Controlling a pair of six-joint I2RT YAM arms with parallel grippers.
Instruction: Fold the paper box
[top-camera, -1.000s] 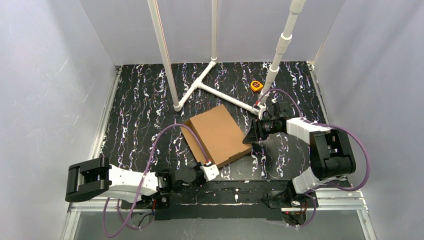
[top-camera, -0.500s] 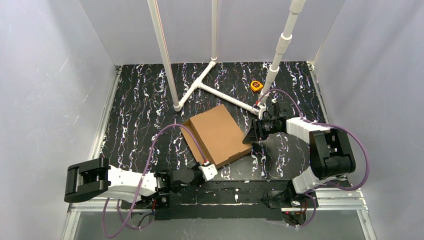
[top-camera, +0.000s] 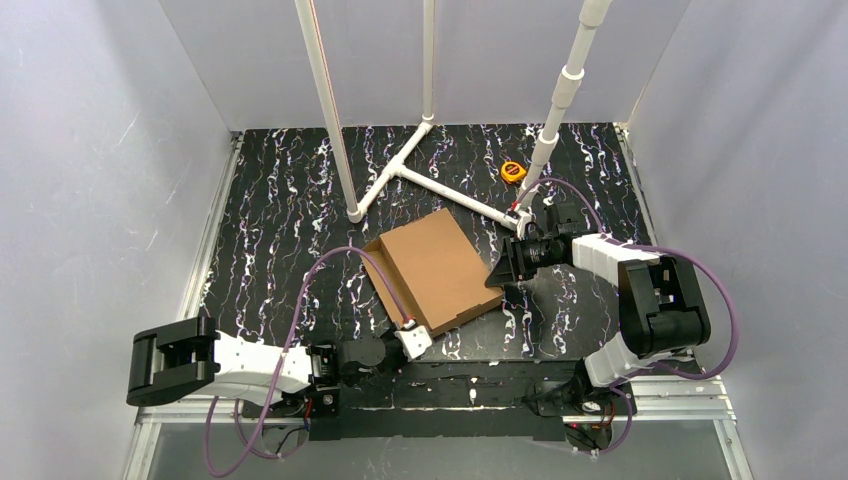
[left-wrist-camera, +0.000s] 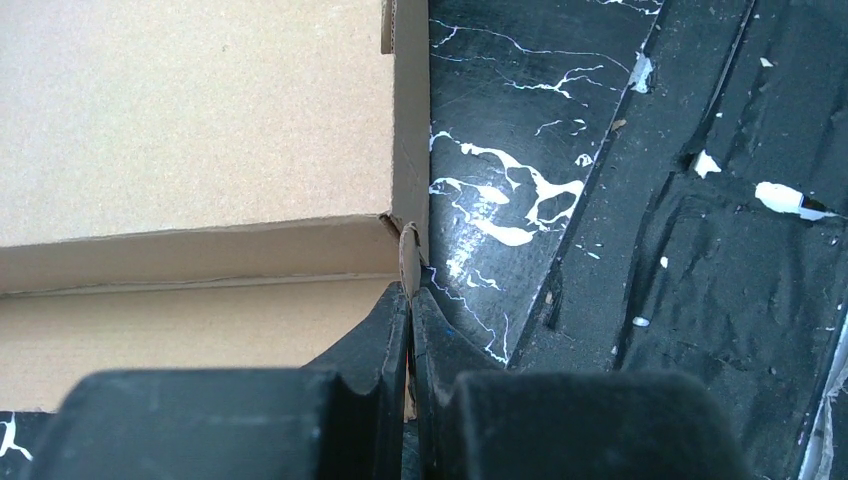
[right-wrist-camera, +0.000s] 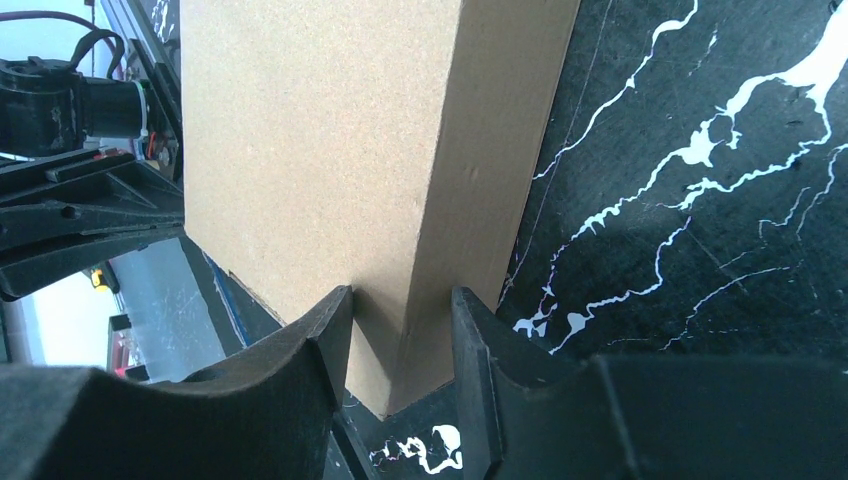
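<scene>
Left fingers (left-wrist-camera: 370, 340), paper box (left-wrist-camera: 200, 110) tab half-hidden

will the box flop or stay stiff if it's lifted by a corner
Probably stays stiff: the box is closed but for one side, its other walls flat and square. Likely light: thin cardboard. A push should slide it, not tip it: it lies low and flat.

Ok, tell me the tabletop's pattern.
The tabletop is black with white marble-like veins; the right wrist view shows it best.
</scene>
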